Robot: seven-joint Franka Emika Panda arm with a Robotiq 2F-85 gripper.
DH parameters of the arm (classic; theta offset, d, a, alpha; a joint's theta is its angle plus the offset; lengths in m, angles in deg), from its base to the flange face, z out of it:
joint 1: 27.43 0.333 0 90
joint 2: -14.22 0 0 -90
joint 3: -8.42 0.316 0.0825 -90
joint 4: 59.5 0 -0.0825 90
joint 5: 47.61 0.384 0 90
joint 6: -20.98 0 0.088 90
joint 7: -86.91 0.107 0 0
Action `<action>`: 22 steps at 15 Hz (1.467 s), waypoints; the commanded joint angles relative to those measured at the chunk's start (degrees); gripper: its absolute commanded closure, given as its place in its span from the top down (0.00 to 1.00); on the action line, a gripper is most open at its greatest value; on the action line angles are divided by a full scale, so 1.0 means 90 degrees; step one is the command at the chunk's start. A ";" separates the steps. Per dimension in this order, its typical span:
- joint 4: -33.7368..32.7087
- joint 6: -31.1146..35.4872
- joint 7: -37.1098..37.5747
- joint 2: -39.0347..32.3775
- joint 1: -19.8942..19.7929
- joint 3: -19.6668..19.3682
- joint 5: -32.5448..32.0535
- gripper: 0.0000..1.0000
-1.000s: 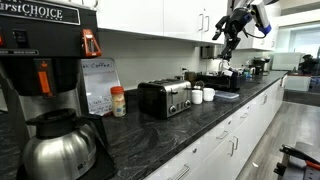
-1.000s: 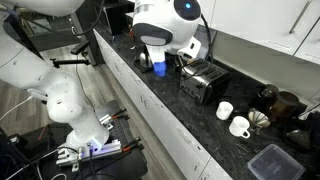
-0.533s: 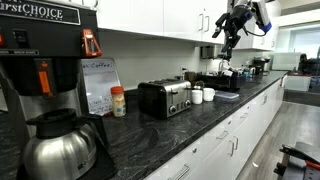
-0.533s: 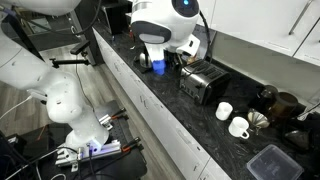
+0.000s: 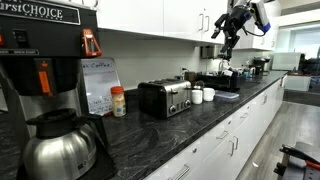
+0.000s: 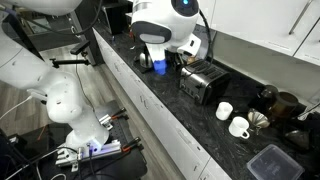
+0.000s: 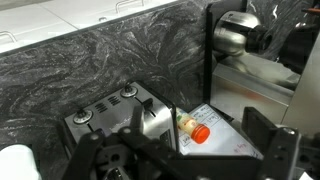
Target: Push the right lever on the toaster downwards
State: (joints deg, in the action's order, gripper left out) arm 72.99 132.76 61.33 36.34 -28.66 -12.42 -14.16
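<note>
Jaws spread wide and empty, the gripper (image 7: 185,152) hangs well clear of the toaster (image 5: 165,98) on the dark counter (image 5: 150,138) (white mugs (image 5: 203,95) just beside it), the whole downward push yet to begin.

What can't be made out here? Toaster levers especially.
- Toaster levers: too small in both exterior views; up or down unclear.
- Wrist view: the gripper covers the toaster's near edge.
- Coffee machine: cut off by the left edge in an exterior view.
- Sign text: too small to read.
</note>
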 commanded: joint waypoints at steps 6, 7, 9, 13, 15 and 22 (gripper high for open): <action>0.0005 0.1210 -0.1494 -0.0954 -0.0009 0.0015 0.1719 1.00; -0.0007 0.1084 -0.1661 -0.1083 -0.0054 0.0043 0.2082 1.00; 0.0008 0.0866 -0.2042 -0.1352 -0.0183 0.0105 0.2677 1.00; 0.0024 0.0777 -0.2570 -0.1896 -0.0409 0.0247 0.3246 1.00; -0.0012 0.0746 -0.2737 -0.2164 -0.0500 0.0330 0.3413 1.00; -0.0332 0.0592 -0.3314 -0.2925 -0.0772 0.0587 0.4003 1.00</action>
State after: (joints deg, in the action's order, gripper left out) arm 72.98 140.57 34.69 13.62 -32.86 -8.93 18.87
